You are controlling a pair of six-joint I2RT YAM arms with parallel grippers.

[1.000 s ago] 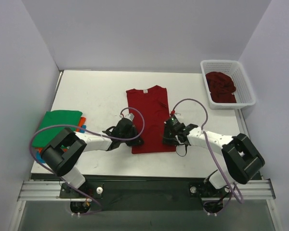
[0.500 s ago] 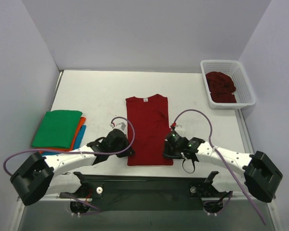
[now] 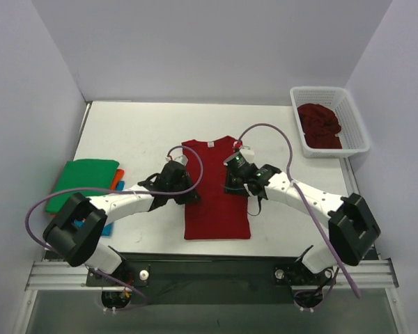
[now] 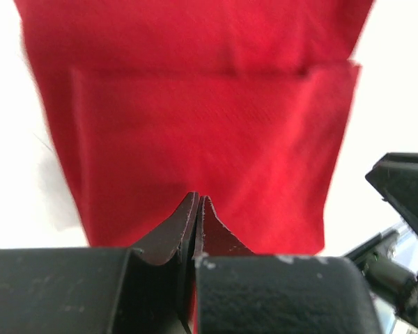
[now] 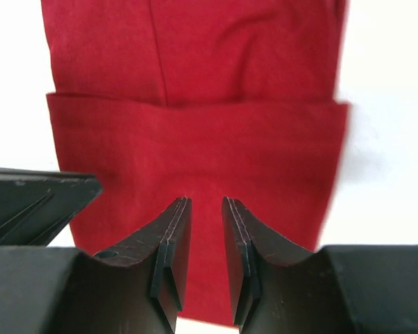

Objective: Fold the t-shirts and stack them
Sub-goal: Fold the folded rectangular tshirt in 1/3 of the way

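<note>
Left claw (image 4: 197, 202) and right claw (image 5: 205, 209) have been moved from the shirt (image 3: 216, 209) hem to its middle; left pressed together, right slightly parted.

Plain, pale grey-lavender walls (image 3: 216, 49) box in a white tabletop (image 3: 132, 132) on three sides. An aluminium rail (image 3: 209, 275) runs along its near edge. The light is soft and even.
</note>
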